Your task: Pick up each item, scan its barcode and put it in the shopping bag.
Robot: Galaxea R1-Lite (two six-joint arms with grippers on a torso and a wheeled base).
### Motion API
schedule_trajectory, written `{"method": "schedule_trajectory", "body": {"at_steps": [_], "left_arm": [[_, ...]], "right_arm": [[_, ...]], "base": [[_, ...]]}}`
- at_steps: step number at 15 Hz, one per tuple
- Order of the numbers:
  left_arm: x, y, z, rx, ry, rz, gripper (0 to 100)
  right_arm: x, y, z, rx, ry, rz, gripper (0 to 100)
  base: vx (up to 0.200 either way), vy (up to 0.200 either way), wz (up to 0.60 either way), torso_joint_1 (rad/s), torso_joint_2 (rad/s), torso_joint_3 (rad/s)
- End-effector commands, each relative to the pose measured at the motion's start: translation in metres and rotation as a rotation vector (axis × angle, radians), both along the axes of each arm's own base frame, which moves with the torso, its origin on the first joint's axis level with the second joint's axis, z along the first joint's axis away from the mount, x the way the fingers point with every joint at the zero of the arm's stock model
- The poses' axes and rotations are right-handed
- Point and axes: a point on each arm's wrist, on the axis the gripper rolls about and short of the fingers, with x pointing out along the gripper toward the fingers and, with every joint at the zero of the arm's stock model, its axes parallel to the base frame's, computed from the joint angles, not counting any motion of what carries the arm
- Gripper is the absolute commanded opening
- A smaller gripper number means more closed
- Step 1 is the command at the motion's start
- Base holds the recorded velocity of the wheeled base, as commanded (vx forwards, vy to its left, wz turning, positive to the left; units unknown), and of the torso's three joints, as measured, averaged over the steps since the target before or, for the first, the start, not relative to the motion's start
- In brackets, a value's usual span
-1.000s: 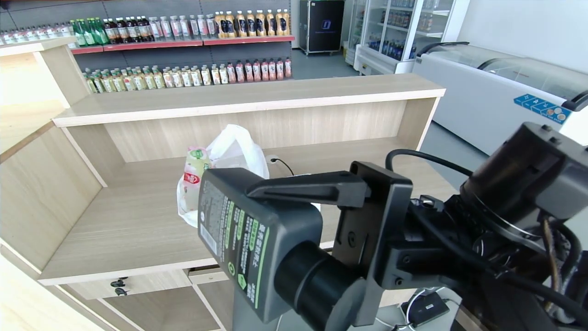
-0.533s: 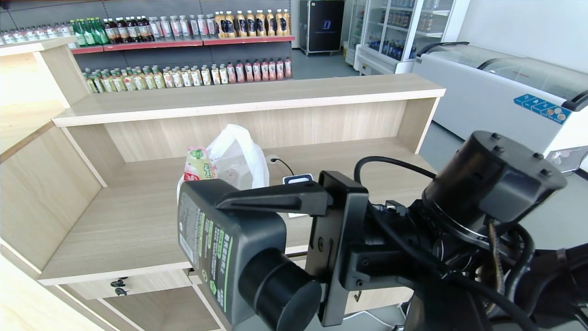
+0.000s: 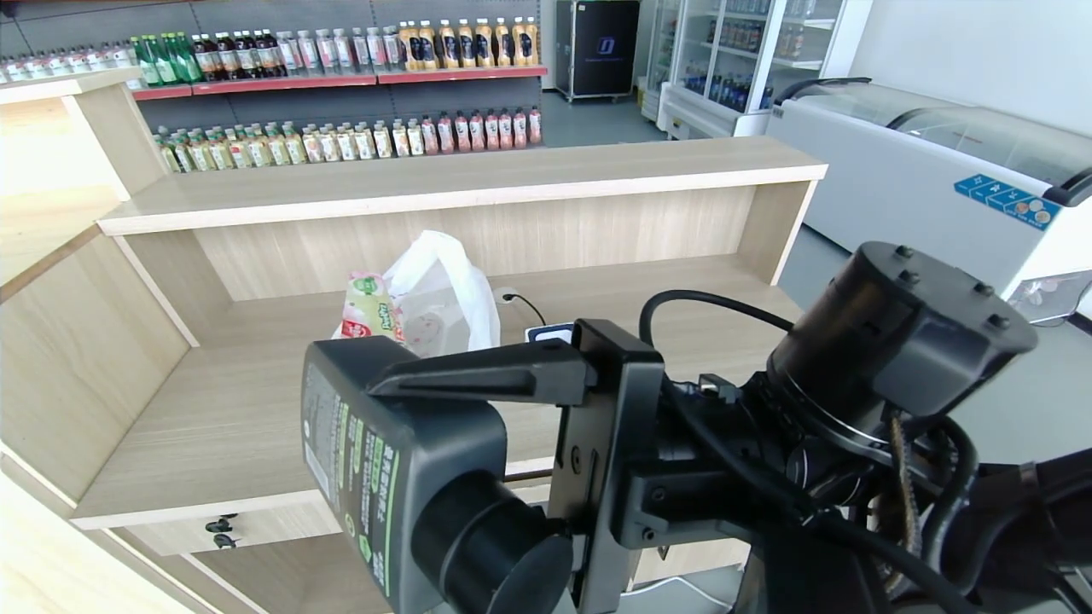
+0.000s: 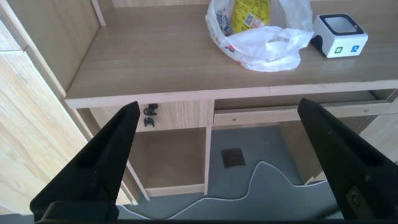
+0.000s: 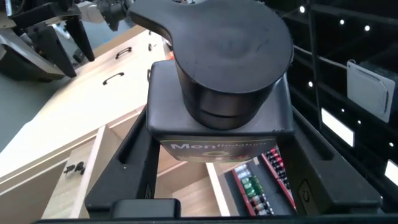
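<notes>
Right arm. My right arm comes in from the right of the head view with its wrist roughly level and its fingers pointing towards the robot's left. The right gripper [image 5: 219, 127] is clamped on the dark grey, square-bodied plastic bottle with a black round cap and a green-printed label [image 3: 401, 460]. One finger lies along the bottle's upper face. In the right wrist view a finger runs down each side of the body. The bottle is held in the air on the near side of the light wooden counter [image 3: 213, 426], lying tilted with its cap towards the head camera and its labelled face turned to the robot's left.

Left arm. The left gripper [image 4: 217, 107] hangs in front of the counter's front edge, its camera looking at the counter top and the recess below it. Its two dark fingers [image 4: 118, 155] are spread wide apart.

Counter. The thin white plastic shopping bag [image 3: 444, 281] sits on the counter top, slumped. A pouch printed in red, green and white [image 3: 368, 311] stands inside it. Just beside the bag, on its right, rests the small white box scanner with a dark window [image 3: 550, 331].
</notes>
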Motion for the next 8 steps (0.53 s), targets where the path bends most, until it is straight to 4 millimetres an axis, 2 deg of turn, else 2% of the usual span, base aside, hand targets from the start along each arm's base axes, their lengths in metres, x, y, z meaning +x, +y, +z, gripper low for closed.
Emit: {"method": "schedule_trajectory", "body": {"at_steps": [1,2,4,6,7,8], "left_arm": [[0.000,0.000,0.000,0.000,0.000,0.001,100],[0.000,0.000,0.000,0.000,0.000,0.001,100],[0.000,0.000,0.000,0.000,0.000,-0.001,100],[0.000,0.000,0.000,0.000,0.000,0.001,100],[0.000,0.000,0.000,0.000,0.000,0.001,100],[0.000,0.000,0.000,0.000,0.000,0.001,100]], "right_arm": [[-0.002,-0.004,0.005,0.008,-0.002,-0.004,0],[-0.003,-0.012,0.013,0.009,0.002,-0.018,0],[-0.001,-0.043,0.038,-0.019,0.066,-0.097,0],[0.011,-0.104,0.062,-0.047,0.253,-0.343,0],[0.023,-0.142,0.069,-0.034,0.368,-0.486,0],[0.033,-0.169,0.072,-0.005,0.462,-0.591,0]], "base": [[0.000,0.000,0.00,0.000,0.00,0.000],[0.000,0.000,0.00,0.000,0.00,0.000],[0.000,0.000,0.00,0.000,0.00,0.000],[0.000,0.000,0.00,0.000,0.00,0.000],[0.000,0.000,0.00,0.000,0.00,0.000],[0.000,0.000,0.00,0.000,0.00,0.000]]}}
